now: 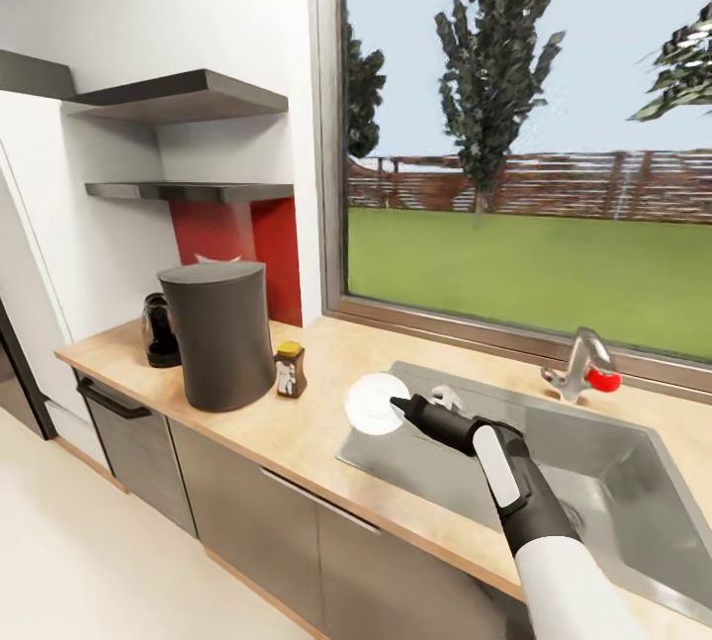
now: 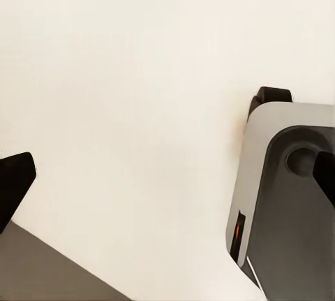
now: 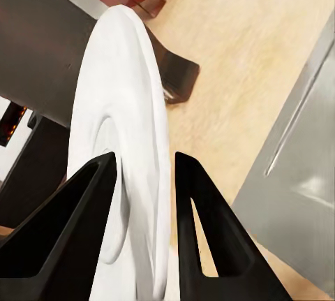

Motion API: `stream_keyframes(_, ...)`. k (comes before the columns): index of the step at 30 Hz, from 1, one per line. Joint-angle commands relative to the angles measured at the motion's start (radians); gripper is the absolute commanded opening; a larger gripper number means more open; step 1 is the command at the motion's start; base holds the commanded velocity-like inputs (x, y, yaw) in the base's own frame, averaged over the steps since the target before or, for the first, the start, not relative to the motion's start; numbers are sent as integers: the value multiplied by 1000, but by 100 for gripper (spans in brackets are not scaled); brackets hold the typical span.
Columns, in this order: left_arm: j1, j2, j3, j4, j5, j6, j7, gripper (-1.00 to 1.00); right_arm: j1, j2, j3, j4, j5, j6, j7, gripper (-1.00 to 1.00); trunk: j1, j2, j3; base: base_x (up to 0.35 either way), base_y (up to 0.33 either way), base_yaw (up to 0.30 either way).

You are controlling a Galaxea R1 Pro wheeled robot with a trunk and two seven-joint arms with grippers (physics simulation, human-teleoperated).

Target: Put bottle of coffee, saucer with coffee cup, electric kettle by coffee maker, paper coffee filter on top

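Right gripper is closed on the saucer, fingers pinching its rim; the plate is held on edge, tilted, above the sink's near-left corner. Left gripper's dark fingertips sit at opposite edges of its wrist view, so it stands wide and holds nothing.

Beyond the saucer, to the gripper's left, bare countertop lies between the sink rim and the bottle of coffee. The bottle stands just beside the coffee maker. A dark kettle-like item sits farther left.

Judgement: the right arm is nearer; the saucer needs levelling, then setting down left of the sink edge, short of the bottle.
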Motion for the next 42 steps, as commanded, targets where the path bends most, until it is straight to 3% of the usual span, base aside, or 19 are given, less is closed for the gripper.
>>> stream_keyframes(1,-1,0,8,-2,-8,4,-5,100,-1,2,-5,-1,0,8,4,-100,1,-2,-2,249,247,0)
stream_keyframes(22,-1,0,9,-2,-9,4,-5,100,-1,0,-5,-1,0,8,4,-100,1,-2,-2,187,285,0)
stream_keyframes(34,-1,0,9,-2,-10,5,-5,100,-1,0,-6,5,4,8,2,-100,1,-2,-2,25,330,0)
stream_keyframes(42,0,0,8,-2,-11,6,-5,100,-1,0,-8,59,0,9,1,-100,1,-2,-2,-44,333,0)
